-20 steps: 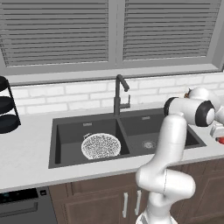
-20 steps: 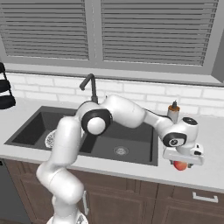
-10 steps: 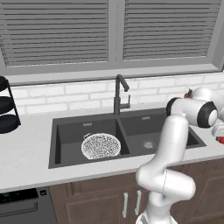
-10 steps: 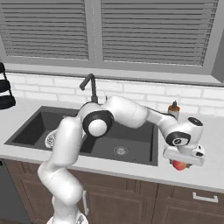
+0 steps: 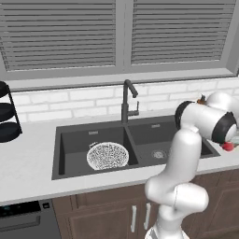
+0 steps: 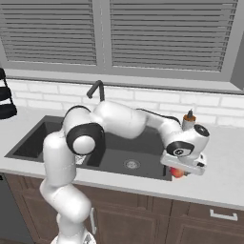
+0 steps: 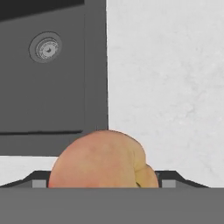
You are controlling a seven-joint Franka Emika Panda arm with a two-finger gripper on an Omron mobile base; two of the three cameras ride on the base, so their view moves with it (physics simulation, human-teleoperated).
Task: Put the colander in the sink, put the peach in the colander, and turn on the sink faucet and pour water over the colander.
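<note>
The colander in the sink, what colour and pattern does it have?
The colander is white, finely speckled with dark holes; the left base view shows it best.

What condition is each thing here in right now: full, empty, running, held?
colander: sits in the left basin, empty.
sink: dry; holds just the colander.
sink faucet: off, no stream falling.
peach: above the counter right of the sink, held between the fingertips, lifted.
tool: low over the peach; gripping it.
black tiered rack: upright at the counter's left end.
</note>
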